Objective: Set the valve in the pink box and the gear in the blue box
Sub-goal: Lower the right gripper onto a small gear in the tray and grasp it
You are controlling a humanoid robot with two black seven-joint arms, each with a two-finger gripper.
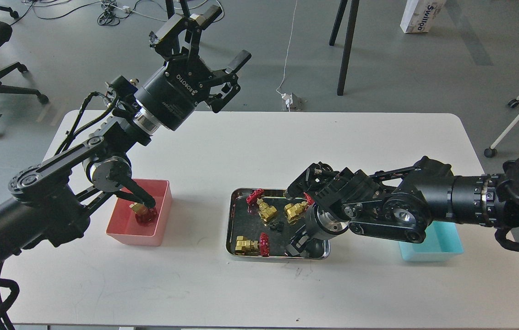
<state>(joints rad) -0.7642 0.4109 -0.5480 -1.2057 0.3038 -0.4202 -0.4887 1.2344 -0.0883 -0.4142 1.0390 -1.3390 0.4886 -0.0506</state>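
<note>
the left pincer (213,41) hangs high above the desk (259,293), fingers apart and holding nothing. one valve (144,213) lies in the pink box (158,229). the right pincer (297,245) reaches down into the steel tray (231,229) among three valves and a gear (277,226); i cannot tell how its fingers stand. the blue box (447,245) sits behind the right arm.

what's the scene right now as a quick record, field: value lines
table: white table
pink box: pink box, left, one valve inside
tray: steel tray, centre, three valves and a gear
blue box: blue box, right, mostly hidden by the arm
left gripper: left gripper, open, empty, raised above the table's far edge
right gripper: right gripper, down in the tray, fingers too dark to tell
done so far: one valve sorted
</note>
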